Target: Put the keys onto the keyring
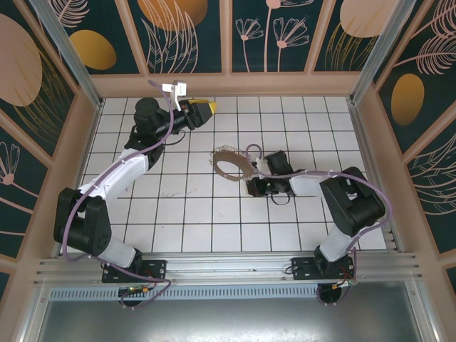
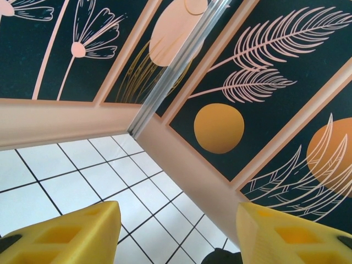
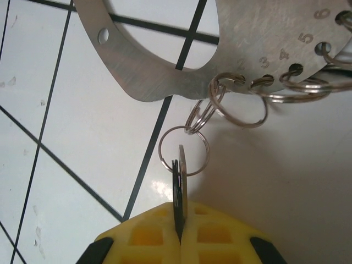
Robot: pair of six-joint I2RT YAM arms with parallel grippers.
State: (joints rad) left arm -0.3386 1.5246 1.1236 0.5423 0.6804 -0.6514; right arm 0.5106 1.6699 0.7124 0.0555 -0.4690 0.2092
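- Two keys are being pinched edge-on by the closed right gripper (image 3: 180, 220), against a ring (image 3: 161, 153) of the keyring (image 3: 154, 71), at the table (image 1: 214, 228) centre.
- Threading is looking unfinished.
- Left gripper (image 1: 206, 108) is hovering open, empty, near the far edge.

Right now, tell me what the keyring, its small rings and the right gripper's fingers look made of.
Keyring: flat sheet metal, likely steel; brushed grain, dull sheen. Small rings: bright metal wire, shiny highlights. Fingers of the right gripper, shut on the keys: yellow plastic by the look, matte, moulded recesses.
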